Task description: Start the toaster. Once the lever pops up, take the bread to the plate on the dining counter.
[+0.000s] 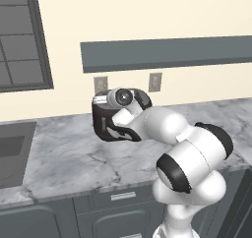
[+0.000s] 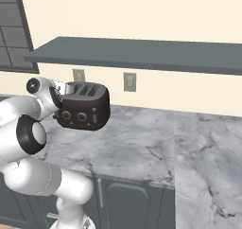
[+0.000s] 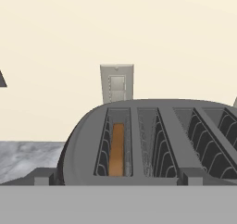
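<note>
Hovering over toaster (image 3: 139, 140), bread (image 3: 117, 149) sitting in leftmost slot; aiming forward across the slots; gripper state impossible to tell.

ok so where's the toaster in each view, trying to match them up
Left base view: toaster left of centre on the marble worktop, mostly hidden behind the arm's wrist.
Right base view: upper left, front knobs facing the camera.
Hand view: lower half, slots seen from above, the bread in the leftmost slot.
Shared landmark: the wall outlet behind it.
</note>
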